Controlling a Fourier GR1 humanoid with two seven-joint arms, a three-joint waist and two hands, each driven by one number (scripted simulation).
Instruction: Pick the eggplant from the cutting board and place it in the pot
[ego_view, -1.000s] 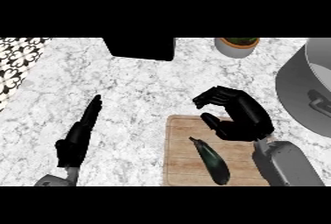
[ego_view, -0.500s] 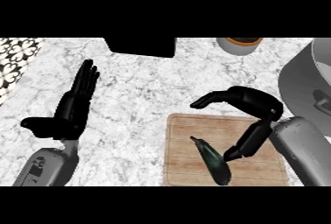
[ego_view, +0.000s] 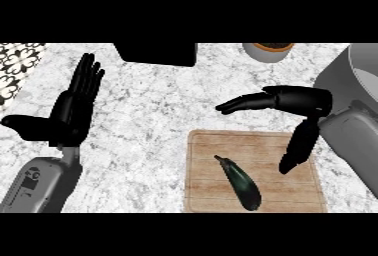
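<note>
A dark green eggplant (ego_view: 241, 183) lies slantwise on the wooden cutting board (ego_view: 210, 192) at the lower middle of the head view, stem toward the upper left. My right hand (ego_view: 295, 102) hovers open above the board's far right corner, fingers stretched left and thumb hanging down over the board, apart from the eggplant. The grey pot (ego_view: 353, 75) stands at the right edge, partly cut off. My left hand (ego_view: 71, 110) rests open at the left, fingers up, holding nothing.
A black block (ego_view: 156, 53) sits at the counter's far edge in the middle. A small grey bowl with brown contents (ego_view: 268, 50) stands at the back right. A patterned tile strip (ego_view: 16, 65) borders the marble counter at the upper left.
My right hand has risen off the board and uncurled, its fingers now stretched left. The left hand has lifted higher, fingers upright. The eggplant has not moved.
</note>
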